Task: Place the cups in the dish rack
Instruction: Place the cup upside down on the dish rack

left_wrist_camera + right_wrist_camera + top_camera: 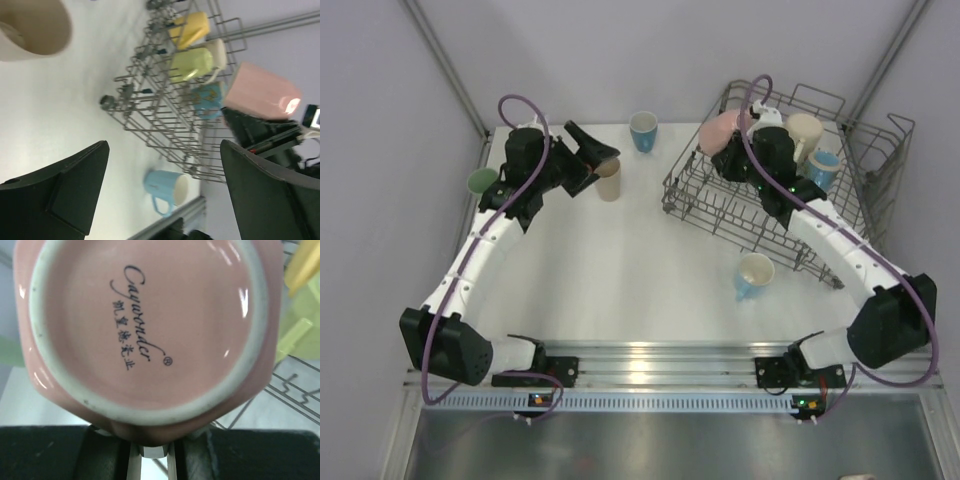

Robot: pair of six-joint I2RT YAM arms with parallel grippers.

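Note:
The grey wire dish rack (720,212) stands at the far right, also in the left wrist view (150,120). My right gripper (742,138) is shut on a pink cup (720,130) over the rack's far left corner; the cup's base (145,325) fills the right wrist view above my gripper (150,447). My left gripper (598,152) is open and empty well above a beige tumbler (608,182), which shows in its wrist view (35,25) beyond the gripper (165,147). The rack holds a cream mug (805,130), a light blue mug (823,166), a yellow cup (192,27) and a lime cup (190,64).
A light blue mug (754,275) stands upright in front of the rack, also seen in the left wrist view (167,187). A blue cup (643,131) stands at the far middle. A green cup (482,181) stands at the left edge beside my left arm.

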